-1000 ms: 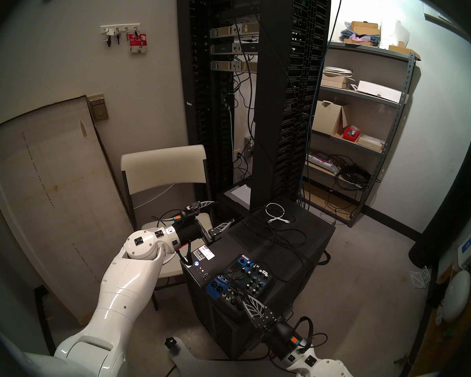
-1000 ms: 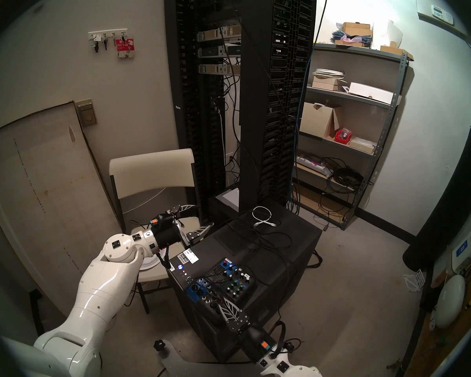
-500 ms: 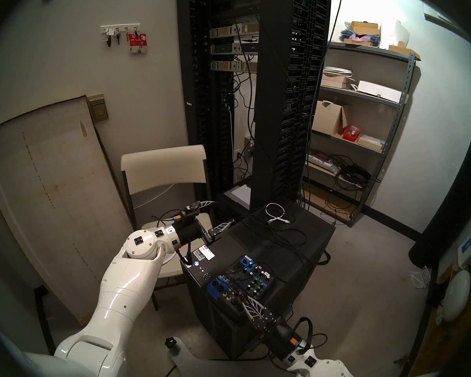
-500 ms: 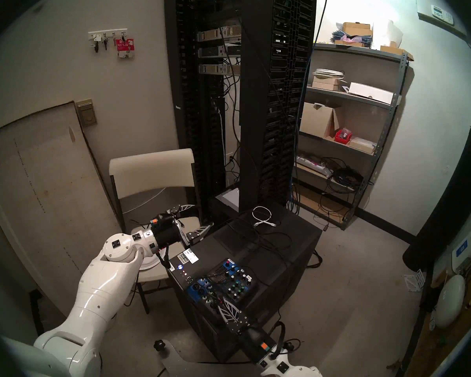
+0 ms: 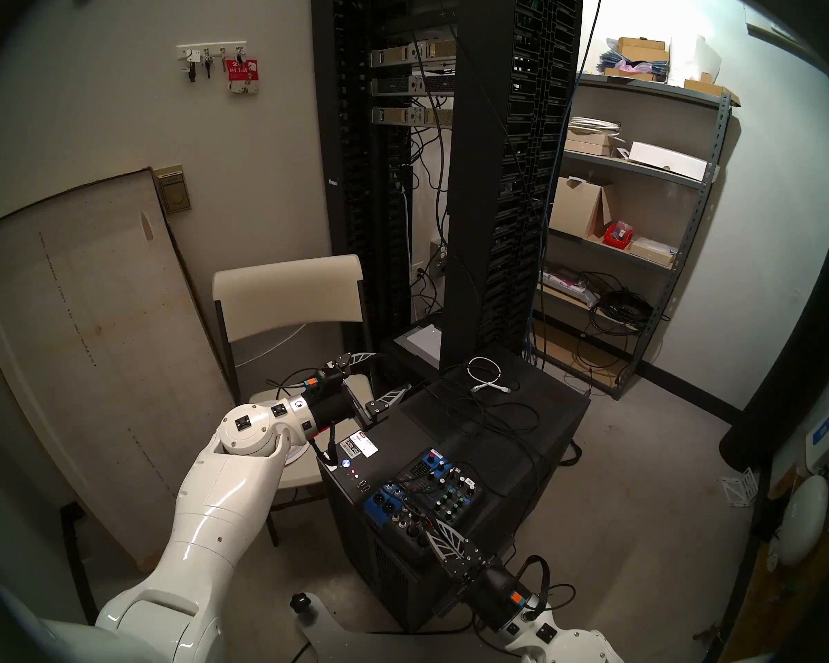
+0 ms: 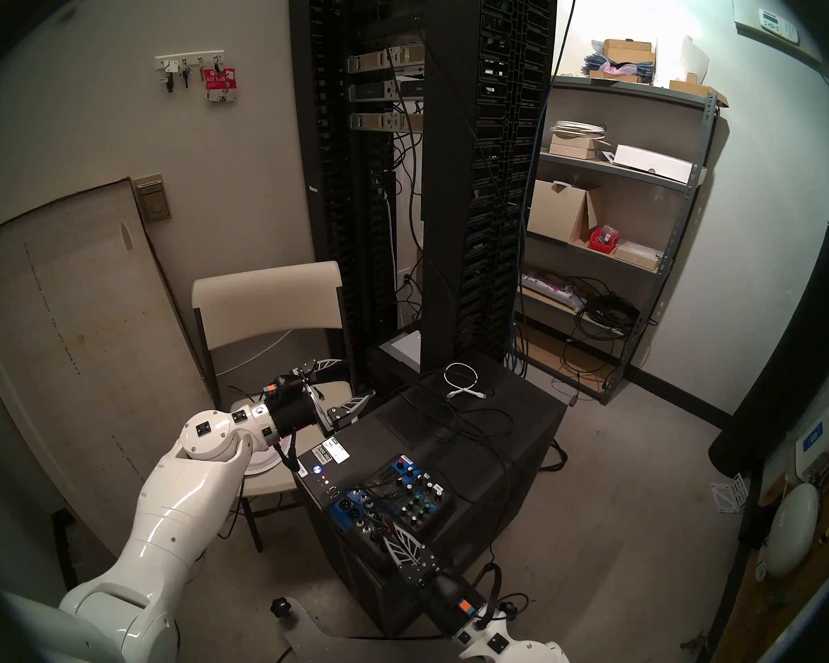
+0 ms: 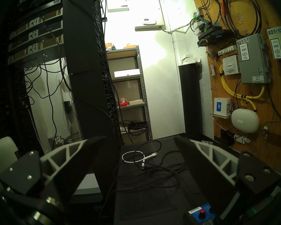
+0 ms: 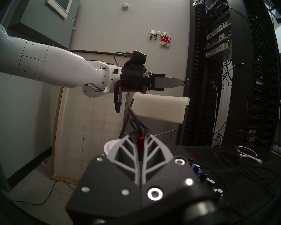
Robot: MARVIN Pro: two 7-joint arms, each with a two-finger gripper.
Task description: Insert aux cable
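Our right hand [image 8: 140, 138] pinches the aux cable [image 8: 140, 139] by its red band — low over the mixer [image 5: 424, 494]; our left hand [image 5: 379, 377] reaches level, fingers spread wide — empty.

The aux cable [image 8: 137, 122] is showing black, with a red band at the plug where the grey, leaf-ribbed fingers [image 8: 125, 150] of the right gripper [image 8: 140, 144] are closing on it. The mixer [image 5: 424, 492] is showing a black face with blue panels, a red knob and small green and white knobs. The cabinet [image 5: 537, 437] under it is showing plain black, with a looped white cable [image 5: 486, 372] lying on top. The chair [image 5: 286, 296] is showing cream. The arms are showing glossy white, with an orange-and-teal tag [image 5: 518, 599] on the right wrist.
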